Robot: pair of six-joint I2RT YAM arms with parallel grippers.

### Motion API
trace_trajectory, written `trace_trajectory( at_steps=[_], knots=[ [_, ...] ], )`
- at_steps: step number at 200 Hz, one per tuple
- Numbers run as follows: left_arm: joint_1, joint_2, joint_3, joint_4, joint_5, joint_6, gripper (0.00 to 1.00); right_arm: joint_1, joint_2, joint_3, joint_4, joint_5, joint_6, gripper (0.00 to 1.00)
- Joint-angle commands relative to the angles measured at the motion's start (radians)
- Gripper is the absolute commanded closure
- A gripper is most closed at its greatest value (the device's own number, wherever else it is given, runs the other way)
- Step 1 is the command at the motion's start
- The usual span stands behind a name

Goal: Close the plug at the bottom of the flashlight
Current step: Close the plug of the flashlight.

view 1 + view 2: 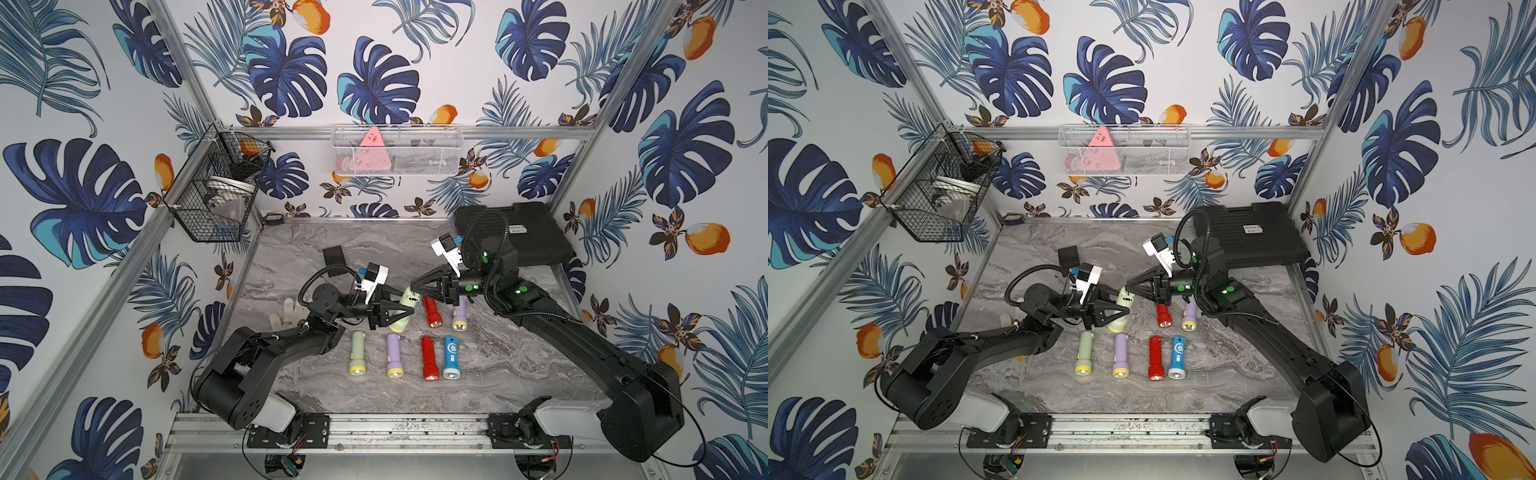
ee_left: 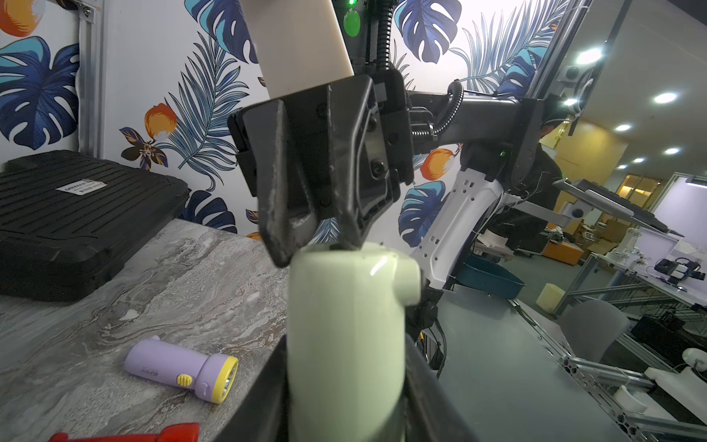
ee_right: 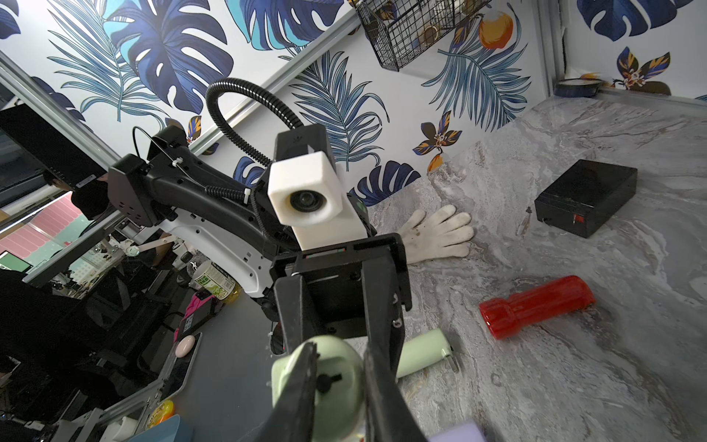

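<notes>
A pale green flashlight (image 1: 409,299) (image 1: 1124,298) (image 2: 344,325) is held off the table, its bottom end toward the right arm. My left gripper (image 1: 399,309) (image 1: 1115,313) (image 2: 344,382) is shut on its body. My right gripper (image 1: 413,286) (image 1: 1128,286) (image 3: 340,356) has its fingertips (image 2: 279,245) against that bottom end. Its jaws stand a little apart with nothing clamped between them. In the right wrist view the round end face (image 3: 340,398) shows between the fingers, with a black keyhole-shaped mark (image 3: 327,380). I cannot make out the plug.
Several more flashlights lie on the marble table (image 1: 498,365), among them green (image 1: 358,353), purple (image 1: 394,355), red (image 1: 429,358) and blue (image 1: 451,357). A black case (image 1: 515,232) sits back right, a small black box (image 1: 333,255) and a white glove (image 1: 286,313) to the left.
</notes>
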Motion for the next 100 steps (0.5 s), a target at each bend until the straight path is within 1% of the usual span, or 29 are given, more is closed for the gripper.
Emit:
trace_trajectory(
  at_steps=[1, 14, 62, 81, 100],
  knots=[
    [0.000, -0.014, 0.032, 0.199, -0.033, -0.007, 1.00, 0.005, 0.012, -0.004, -0.150, 0.050, -0.041, 0.80],
    [0.000, -0.013, 0.034, 0.199, -0.031, -0.010, 1.00, 0.004, 0.009, -0.004, -0.149, 0.055, -0.044, 0.81],
    [0.000, -0.010, 0.039, 0.199, -0.023, -0.016, 1.00, 0.004, 0.018, 0.008, -0.146, 0.069, -0.045, 0.89],
    [0.000, -0.010, 0.039, 0.199, -0.018, -0.018, 1.00, 0.003, 0.025, 0.017, -0.147, 0.083, -0.047, 0.90],
    [-0.001, -0.008, 0.039, 0.199, -0.016, -0.018, 1.00, 0.003, 0.018, 0.023, -0.144, 0.129, -0.047, 0.90]
  ],
)
